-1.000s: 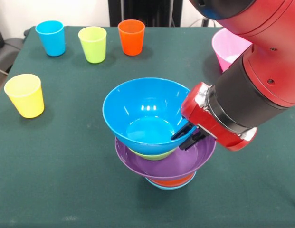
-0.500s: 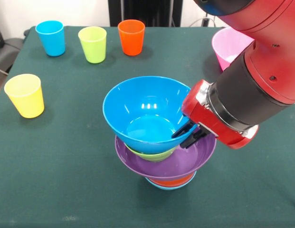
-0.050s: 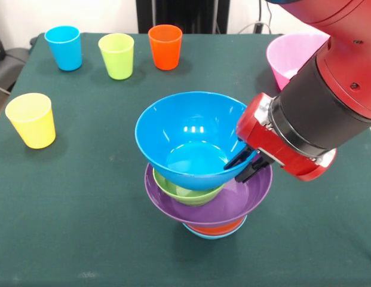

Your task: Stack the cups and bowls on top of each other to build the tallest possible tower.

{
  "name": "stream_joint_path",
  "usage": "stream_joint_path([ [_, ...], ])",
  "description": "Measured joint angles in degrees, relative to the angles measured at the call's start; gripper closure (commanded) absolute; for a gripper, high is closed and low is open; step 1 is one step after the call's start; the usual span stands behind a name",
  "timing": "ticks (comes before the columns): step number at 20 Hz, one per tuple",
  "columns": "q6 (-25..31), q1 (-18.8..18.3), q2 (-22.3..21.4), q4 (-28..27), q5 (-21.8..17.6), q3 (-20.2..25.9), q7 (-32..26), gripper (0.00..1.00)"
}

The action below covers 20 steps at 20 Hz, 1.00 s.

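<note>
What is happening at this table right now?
A red robot arm's pincer grips the rim of the blue bowl, holding it tilted just above the green bowl. That sits in a purple bowl atop the tower. Four cups, blue, lime, orange and yellow, and a pink bowl wait unstacked.

The red and black arm is reaching down from the table's far right corner toward its middle, wrist slanting left, its gripper clamping two dark fingers on either side of the rim of the deep blue bowl.
</note>
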Motion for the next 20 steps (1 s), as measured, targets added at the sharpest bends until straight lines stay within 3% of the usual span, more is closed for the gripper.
stream_joint_path([
  [20, -2.88, 1.39, 0.08, 0.21, 2.98, -3.12, 0.0, 1.0],
])
